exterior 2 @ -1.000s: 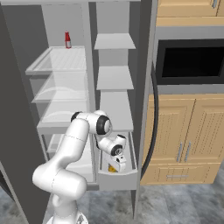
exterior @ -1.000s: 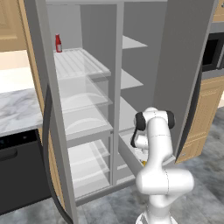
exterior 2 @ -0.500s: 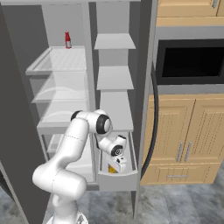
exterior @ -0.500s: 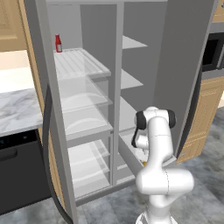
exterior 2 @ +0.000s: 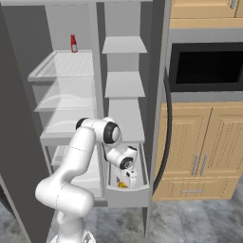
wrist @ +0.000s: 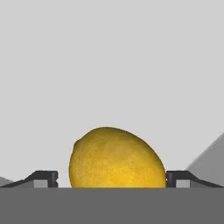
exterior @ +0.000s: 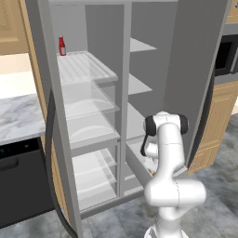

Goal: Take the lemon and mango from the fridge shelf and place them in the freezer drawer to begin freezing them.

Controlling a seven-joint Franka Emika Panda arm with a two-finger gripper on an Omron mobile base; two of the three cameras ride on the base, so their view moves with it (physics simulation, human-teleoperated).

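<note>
- Since a second ago, gripper (wrist: 112,178) jaws have spread wide, freeing the lemon (wrist: 116,158).
- Lemon sits at six o'clock, between the fingertips (wrist: 43,178), in the freezer drawer (exterior 2: 127,193).

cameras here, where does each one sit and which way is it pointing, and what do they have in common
Left base view: behind the arm to its left, looking forward and down into the open fridge; the white arm rises at lower right.
Right base view: behind to its right, facing the same fridge; the arm rises at lower left, reaching into the freezer drawer.
Hand view: on the hand, looking along the gripper; dark fingertips flank the lemon, left fingertip clear of it.
Shared: both base views show the red bottle on the fridge shelf.
</note>
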